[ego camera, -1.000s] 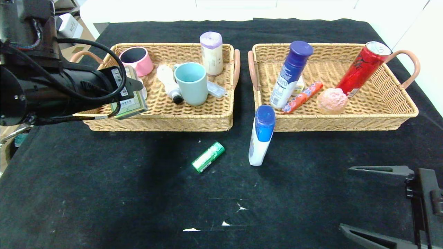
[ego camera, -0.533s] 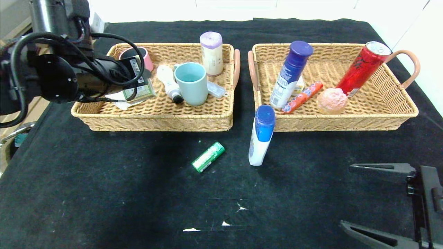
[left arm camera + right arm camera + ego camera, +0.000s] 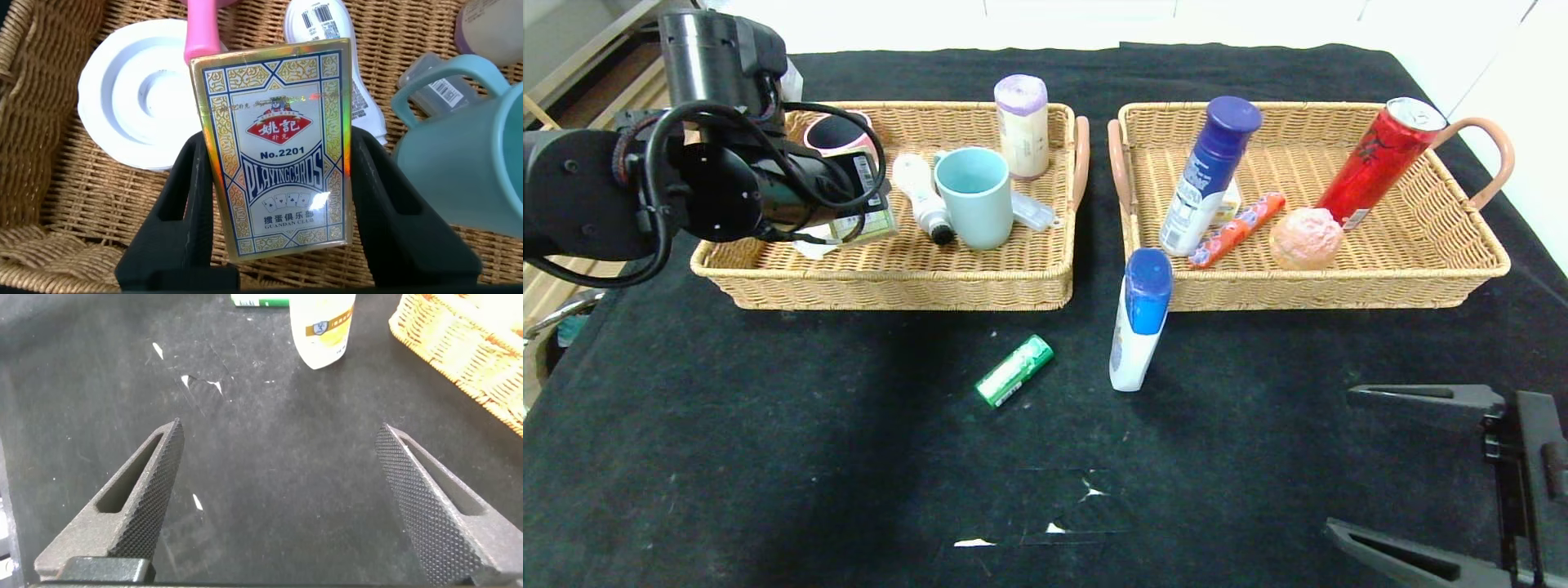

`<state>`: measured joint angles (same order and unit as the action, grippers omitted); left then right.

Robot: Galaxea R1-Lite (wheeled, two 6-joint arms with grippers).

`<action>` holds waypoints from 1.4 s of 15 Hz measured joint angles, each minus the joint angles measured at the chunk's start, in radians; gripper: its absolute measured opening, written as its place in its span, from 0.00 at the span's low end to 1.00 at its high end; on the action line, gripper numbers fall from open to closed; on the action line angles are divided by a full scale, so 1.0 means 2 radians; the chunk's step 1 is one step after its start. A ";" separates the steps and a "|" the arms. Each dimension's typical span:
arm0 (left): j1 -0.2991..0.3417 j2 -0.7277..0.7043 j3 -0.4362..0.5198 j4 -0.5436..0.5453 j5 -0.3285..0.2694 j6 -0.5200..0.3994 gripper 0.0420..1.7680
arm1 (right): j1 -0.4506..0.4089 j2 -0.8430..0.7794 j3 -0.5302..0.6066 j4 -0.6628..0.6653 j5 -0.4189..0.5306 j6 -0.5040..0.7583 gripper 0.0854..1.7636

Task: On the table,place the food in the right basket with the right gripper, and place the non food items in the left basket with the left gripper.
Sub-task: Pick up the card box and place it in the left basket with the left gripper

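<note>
My left gripper (image 3: 866, 196) hangs low over the left part of the left basket (image 3: 890, 286), shut on a gold-edged box of playing cards (image 3: 278, 147). The black fingers (image 3: 184, 196) press both long sides of the box. A green tube (image 3: 1014, 371) lies on the black cloth in front of the baskets. Beside it a white bottle with a blue cap (image 3: 1139, 322) leans toward the right basket (image 3: 1339, 286). Near the table's front right my right gripper (image 3: 1339, 465) stands open over bare cloth, holding nothing.
The left basket holds a pink cup (image 3: 837, 135), a white bottle (image 3: 919, 196), a teal mug (image 3: 974, 196) and a purple-lidded cylinder (image 3: 1022, 124). In the right basket are a blue-capped bottle (image 3: 1207, 175), a red can (image 3: 1380, 159), an orange packet (image 3: 1237, 229) and a pink ball (image 3: 1305, 237).
The left arm has carried the card box from the basket's front left edge farther in and lower, toward the pink cup. The right gripper has stayed in place.
</note>
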<state>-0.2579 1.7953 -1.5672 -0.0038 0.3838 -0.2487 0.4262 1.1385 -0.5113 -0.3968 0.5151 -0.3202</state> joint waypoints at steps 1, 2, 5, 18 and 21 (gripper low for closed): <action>0.000 0.001 0.000 0.000 0.000 -0.001 0.57 | 0.000 0.000 0.000 0.000 0.000 0.000 0.97; -0.001 0.001 0.000 0.000 0.000 -0.001 0.58 | 0.000 0.000 0.000 0.000 0.000 0.000 0.97; -0.001 0.001 0.003 -0.001 0.000 -0.001 0.71 | 0.001 0.000 0.001 0.000 0.000 0.000 0.97; -0.011 -0.058 0.081 0.004 -0.027 0.000 0.92 | -0.001 -0.004 0.000 0.000 0.000 0.001 0.97; -0.018 -0.091 0.116 0.003 -0.042 0.001 0.94 | -0.008 -0.005 -0.002 0.000 0.000 0.002 0.97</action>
<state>-0.2947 1.6126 -1.3353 0.0017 0.3006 -0.2477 0.4109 1.1281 -0.5155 -0.3960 0.5147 -0.3155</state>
